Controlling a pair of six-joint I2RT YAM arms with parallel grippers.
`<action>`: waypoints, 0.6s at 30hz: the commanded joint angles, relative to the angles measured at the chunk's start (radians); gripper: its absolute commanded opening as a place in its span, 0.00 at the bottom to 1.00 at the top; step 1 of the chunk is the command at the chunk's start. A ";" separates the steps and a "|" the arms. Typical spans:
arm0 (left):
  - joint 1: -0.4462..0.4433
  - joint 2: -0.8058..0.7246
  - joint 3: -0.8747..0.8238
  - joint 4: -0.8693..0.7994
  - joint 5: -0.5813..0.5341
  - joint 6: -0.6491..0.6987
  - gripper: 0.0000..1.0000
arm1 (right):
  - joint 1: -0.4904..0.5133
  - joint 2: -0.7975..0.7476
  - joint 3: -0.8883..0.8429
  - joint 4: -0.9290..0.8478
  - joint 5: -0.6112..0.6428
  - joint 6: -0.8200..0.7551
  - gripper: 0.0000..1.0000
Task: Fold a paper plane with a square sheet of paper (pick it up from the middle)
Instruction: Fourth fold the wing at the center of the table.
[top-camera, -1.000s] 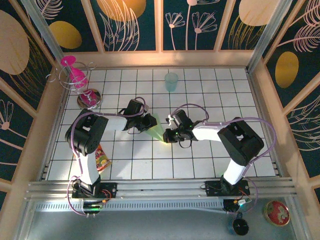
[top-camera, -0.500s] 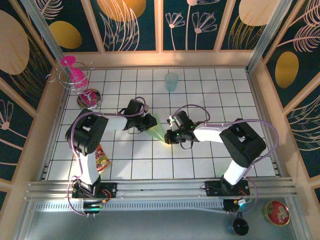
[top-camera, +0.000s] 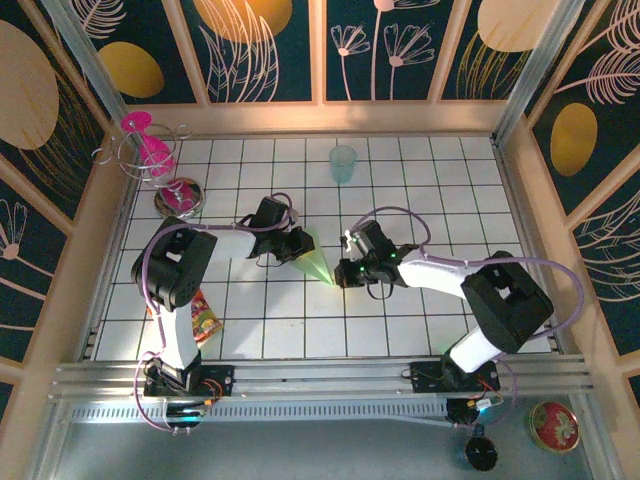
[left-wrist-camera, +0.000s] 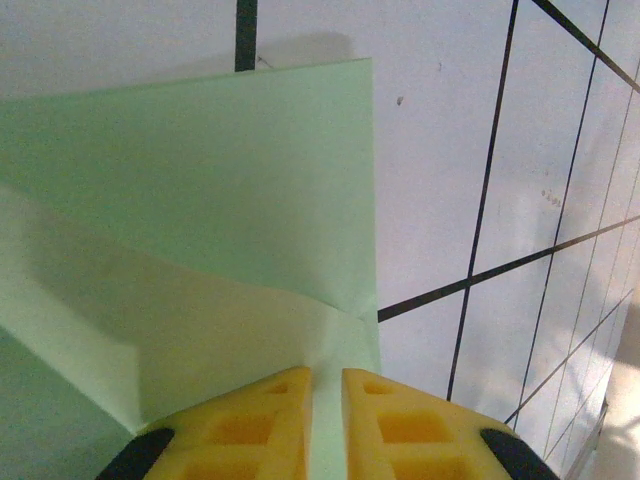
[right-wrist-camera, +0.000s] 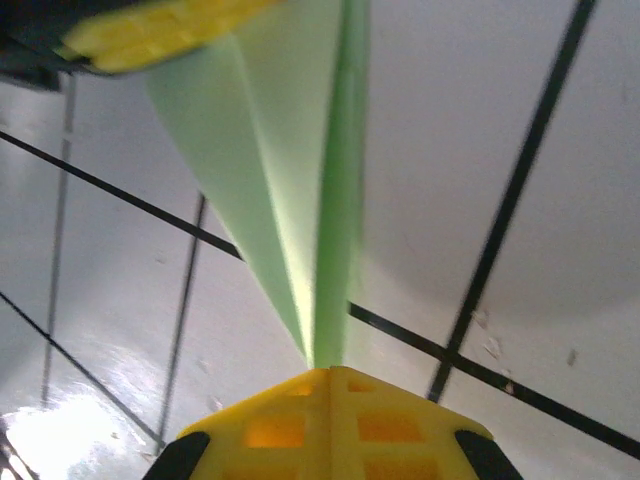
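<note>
Okay, white tiled table (top-camera: 420, 320) with black grid lines, walled on three sides. Left arm (top-camera: 180, 265) and right arm (top-camera: 505, 300) both reach inward and meet near the table's middle. Paper plane (top-camera: 316, 263) sits between them: light green, long pointed triangle, folded layers, wide end toward the left arm and point toward the right arm.

Left gripper (top-camera: 300, 246) is at the wide end. In the left wrist view its yellow fingers (left-wrist-camera: 250, 420) are nearly together, with a strip of the paper plane (left-wrist-camera: 200, 200) showing below through the narrow gap. Right gripper (top-camera: 346, 271) is at the pointed end. In the right wrist view its yellow fingers (right-wrist-camera: 390, 420) are pressed together, and the tip of the paper plane (right-wrist-camera: 290, 150) points straight at them, but it is not held.

Pale teal cup (top-camera: 343, 163) stands upright near the far edge, well apart from the plane. Pink glass (top-camera: 150, 148) sits in a wire rack at the far left corner. Snack packet (top-camera: 203, 318) lies beside the left arm.
</note>
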 joint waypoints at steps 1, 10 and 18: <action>0.014 0.071 -0.025 -0.129 -0.153 0.008 0.17 | -0.004 0.040 0.055 0.059 -0.009 0.005 0.03; 0.015 0.073 -0.031 -0.142 -0.168 -0.004 0.18 | -0.004 0.241 0.183 0.154 -0.067 0.016 0.00; 0.014 0.098 -0.030 -0.194 -0.248 -0.003 0.18 | -0.009 0.322 0.219 0.147 -0.059 -0.005 0.00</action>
